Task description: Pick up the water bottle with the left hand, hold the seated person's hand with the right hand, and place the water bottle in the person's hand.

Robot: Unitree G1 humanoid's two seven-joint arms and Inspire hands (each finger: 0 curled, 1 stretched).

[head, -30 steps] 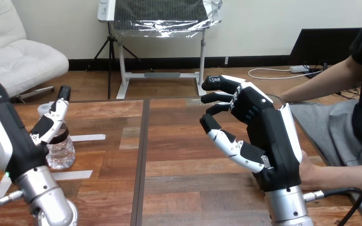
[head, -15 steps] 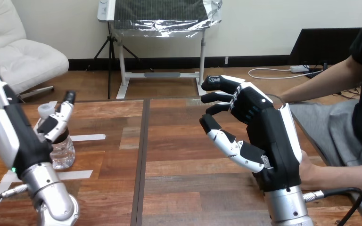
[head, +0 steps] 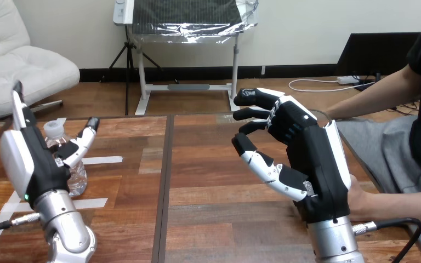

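The clear water bottle (head: 78, 176) with a white cap stood near the table's (head: 208, 181) left edge. My left hand (head: 35, 164) was open, maybe touching it. My right hand (head: 318, 159) hung loose, holding nothing.

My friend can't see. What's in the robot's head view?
The robot's left hand is open beside a water bottle standing on a wooden table. Its right hand hangs open above the table, with the person's hand just beside it.

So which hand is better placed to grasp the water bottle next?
Left. The left hand is open right beside the water bottle; the right hand is away across the table, next to the person's hand.
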